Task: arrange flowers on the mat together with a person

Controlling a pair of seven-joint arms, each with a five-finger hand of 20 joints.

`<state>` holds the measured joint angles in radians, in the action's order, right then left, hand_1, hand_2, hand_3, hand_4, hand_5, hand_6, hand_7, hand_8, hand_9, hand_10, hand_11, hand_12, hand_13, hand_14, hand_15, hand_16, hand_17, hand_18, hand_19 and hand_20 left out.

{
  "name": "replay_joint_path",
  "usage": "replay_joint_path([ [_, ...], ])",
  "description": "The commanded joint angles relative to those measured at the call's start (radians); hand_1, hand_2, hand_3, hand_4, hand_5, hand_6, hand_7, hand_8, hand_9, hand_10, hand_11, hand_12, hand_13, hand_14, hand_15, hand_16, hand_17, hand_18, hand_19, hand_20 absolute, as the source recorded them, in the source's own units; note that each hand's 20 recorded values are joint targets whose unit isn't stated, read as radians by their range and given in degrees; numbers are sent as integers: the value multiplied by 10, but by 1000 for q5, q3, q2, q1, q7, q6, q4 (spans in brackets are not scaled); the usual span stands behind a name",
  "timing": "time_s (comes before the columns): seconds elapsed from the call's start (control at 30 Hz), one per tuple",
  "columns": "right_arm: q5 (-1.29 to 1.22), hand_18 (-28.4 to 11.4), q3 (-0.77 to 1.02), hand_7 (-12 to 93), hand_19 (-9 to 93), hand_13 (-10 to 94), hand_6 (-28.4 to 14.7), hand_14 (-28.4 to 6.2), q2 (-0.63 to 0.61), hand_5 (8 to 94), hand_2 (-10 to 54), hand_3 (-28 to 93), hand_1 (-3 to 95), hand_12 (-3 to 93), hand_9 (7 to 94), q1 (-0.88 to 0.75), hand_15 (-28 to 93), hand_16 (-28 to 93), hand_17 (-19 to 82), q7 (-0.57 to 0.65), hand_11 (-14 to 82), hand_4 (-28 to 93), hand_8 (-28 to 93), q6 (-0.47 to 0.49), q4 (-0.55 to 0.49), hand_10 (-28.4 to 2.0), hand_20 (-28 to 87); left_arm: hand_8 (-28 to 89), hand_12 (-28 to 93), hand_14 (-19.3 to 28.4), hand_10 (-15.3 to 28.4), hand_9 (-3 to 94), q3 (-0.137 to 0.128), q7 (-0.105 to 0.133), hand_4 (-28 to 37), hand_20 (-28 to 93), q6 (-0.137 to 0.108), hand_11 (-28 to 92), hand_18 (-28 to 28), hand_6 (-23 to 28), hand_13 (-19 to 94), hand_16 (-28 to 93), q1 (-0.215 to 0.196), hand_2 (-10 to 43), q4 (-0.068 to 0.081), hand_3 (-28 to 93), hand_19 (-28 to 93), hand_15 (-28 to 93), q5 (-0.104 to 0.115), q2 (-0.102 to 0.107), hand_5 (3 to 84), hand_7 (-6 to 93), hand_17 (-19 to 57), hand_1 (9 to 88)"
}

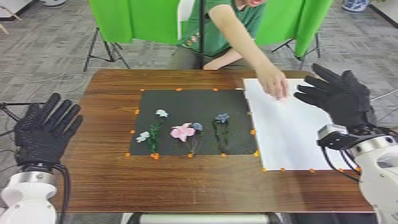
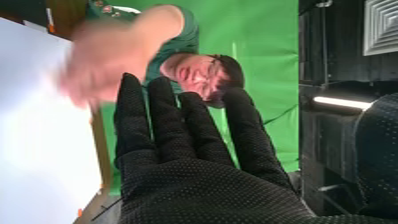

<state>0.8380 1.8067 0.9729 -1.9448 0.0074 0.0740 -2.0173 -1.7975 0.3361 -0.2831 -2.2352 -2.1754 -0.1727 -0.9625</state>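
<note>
Here's my right hand (image 1: pixel 342 100) by the white sheet (image 1: pixel 289 135), fingers open; my left hand (image 1: pixel 43 135), open too, beside the table (image 1: pixel 102 175). The person's hand (image 1: pixel 274 86) is over the sheet's far end, and the pink flower (image 1: pixel 182 132), white flowers (image 1: pixel 143 136) and blue flowers (image 1: pixel 222 118) lie on the black mat (image 1: pixel 200 100).

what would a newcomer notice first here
Probably the pink flower, bright near the middle of the dark mat, with blue and white blooms around it. Next, the two black-gloved robot hands, left and right, open at either side, and a person's hand over the white sheet.
</note>
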Motion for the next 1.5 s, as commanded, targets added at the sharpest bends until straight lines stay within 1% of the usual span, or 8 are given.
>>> replay_joint_path([
  [0.03,34,-188,-7,50,293,316,-52,-172,-4,326,49,667,108,162,317,-5,77,282,157,11,18,-241,-51,-7,-9,-187,165,-107,85,132,143,340,-3,-10,-283,119,-3,193,132,69,254,-69,-8,135,2,709,314,292,-6,14,379,123,-63,280],
  [0.4,107,-177,-26,53,278,297,-53,-151,-3,331,38,672,128,161,314,9,63,272,148,28,16,-230,-54,16,-18,-186,157,-106,85,130,142,337,-8,-19,-283,119,5,190,132,67,252,-70,-2,133,7,709,314,285,-15,20,376,121,-64,280],
  [0.5,141,-165,-20,56,261,277,-52,-137,2,333,38,674,129,158,313,-4,41,255,144,30,15,-229,-55,8,-29,-186,150,-106,85,129,143,337,-7,-33,-283,119,-18,189,132,67,252,-69,-4,133,0,708,314,284,-70,22,376,121,-64,280],
  [0.6,171,-149,-32,58,231,266,-52,-134,1,332,37,675,130,155,312,-5,30,234,147,21,14,-228,-56,-12,-31,-186,139,-106,86,129,143,337,-1,-46,-283,119,-79,190,131,68,251,-68,-3,134,-16,708,314,283,-132,16,377,123,-63,280],
  [0.7,217,-139,-48,53,226,258,-42,-131,3,303,9,685,130,154,308,5,26,221,142,10,14,-227,-56,-28,-31,-184,137,-107,87,128,144,339,-6,-36,-283,118,-70,195,131,69,248,-70,-9,134,-17,710,316,282,-109,12,381,125,-63,280],
  [0.77,236,-133,-39,52,223,249,-34,-134,11,287,-11,692,133,154,302,-2,24,216,139,3,12,-227,-56,-10,-32,-176,132,-108,86,128,144,339,4,-19,-283,117,-114,196,131,71,246,-70,-9,135,-30,707,316,282,-91,11,382,125,-62,280],
  [1.07,221,-148,-97,50,241,243,-40,-154,-7,282,-14,688,131,156,290,41,29,219,127,16,10,-235,-56,-38,-22,-169,134,-108,82,130,141,354,5,-2,-283,116,-64,202,131,73,249,-72,-16,145,-23,702,318,290,-98,-14,393,125,-63,265],
  [1.5,227,-158,-118,46,261,252,-45,-158,-11,286,-5,682,132,159,292,55,36,229,124,13,10,-232,-52,-45,-26,-172,131,-109,79,128,136,362,4,3,-283,114,-45,193,132,70,255,-74,-8,141,-18,706,319,289,-79,-19,398,125,-64,269],
])
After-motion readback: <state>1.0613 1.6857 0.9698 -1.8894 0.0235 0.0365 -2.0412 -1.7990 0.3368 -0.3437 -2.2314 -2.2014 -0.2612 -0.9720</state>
